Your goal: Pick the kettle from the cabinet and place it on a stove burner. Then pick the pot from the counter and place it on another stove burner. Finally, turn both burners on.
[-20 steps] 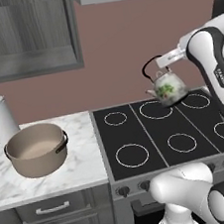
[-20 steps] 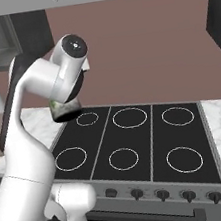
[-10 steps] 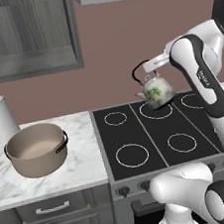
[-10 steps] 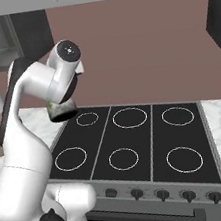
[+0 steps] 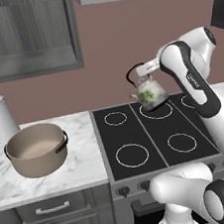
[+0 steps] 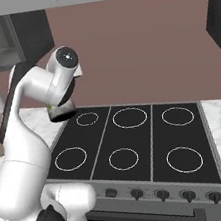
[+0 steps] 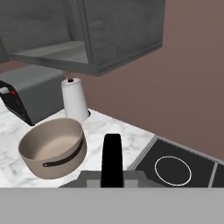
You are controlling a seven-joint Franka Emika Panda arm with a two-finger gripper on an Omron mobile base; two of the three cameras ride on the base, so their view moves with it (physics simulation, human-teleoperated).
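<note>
Far left, paper-towel roll point(image 5: 0, 123) on the worktop point(image 5: 85, 162); pot point(image 5: 36, 149) just right of it, untouched. Cabinet point(image 5: 24, 35) above. Cooktop point(image 5: 152, 133) next; rear-left burner point(image 5: 116, 118) bare. Kettle point(image 5: 150, 92) hangs in the air over the rear-middle burner point(image 5: 156, 110), tilted, not touching glass. Claw point(image 5: 140, 72) pinched narrow on the kettle's thin handle. Risk: the tilted kettle could swing on that thin handle, land off-ring or tip if released from this height.
</note>
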